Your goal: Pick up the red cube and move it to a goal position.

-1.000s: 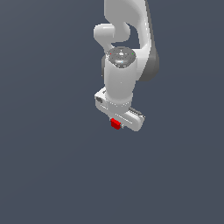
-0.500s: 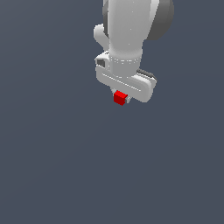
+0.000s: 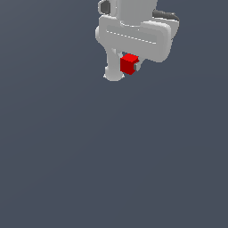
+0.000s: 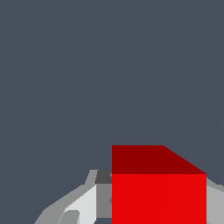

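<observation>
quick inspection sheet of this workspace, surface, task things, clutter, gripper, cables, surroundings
surface: plain dark grey-blue ground, no markings, no edge visible
job's things: red cube held between the fingers, clear of the ground; wrist view shows it filling the space between the pads; no goal marker seen
clutter: nothing seen
grippers: white gripper shut on the cube, one finger plainly visible, the other mostly hidden behind the cube
cables: nothing seen
surroundings: nothing seen beyond the uniform background and the arm entering from the top of the exterior view
</observation>
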Controlling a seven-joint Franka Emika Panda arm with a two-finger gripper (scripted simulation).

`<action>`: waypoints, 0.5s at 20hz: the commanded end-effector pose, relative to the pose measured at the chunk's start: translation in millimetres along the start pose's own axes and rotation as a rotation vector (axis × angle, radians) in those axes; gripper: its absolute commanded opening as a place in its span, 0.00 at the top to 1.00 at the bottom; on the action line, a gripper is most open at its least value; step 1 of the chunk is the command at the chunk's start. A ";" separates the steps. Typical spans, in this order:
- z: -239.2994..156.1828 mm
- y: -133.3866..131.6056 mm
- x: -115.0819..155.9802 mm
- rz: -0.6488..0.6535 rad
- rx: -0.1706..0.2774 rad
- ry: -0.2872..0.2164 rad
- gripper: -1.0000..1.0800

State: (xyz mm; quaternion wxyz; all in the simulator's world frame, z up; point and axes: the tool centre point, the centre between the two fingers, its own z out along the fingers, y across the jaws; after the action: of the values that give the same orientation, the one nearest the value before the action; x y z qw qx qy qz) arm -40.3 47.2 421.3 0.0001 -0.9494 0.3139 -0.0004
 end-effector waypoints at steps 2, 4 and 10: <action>-33.2 3.0 -10.3 0.000 -0.001 0.000 1.00; -48.5 3.6 -15.0 0.000 -0.001 0.000 1.00; -80.9 4.9 -23.7 -0.001 -0.001 -0.001 1.00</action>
State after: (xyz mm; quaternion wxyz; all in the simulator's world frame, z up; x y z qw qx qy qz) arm -60.4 56.4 495.0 0.0000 -0.9496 0.3135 -0.0005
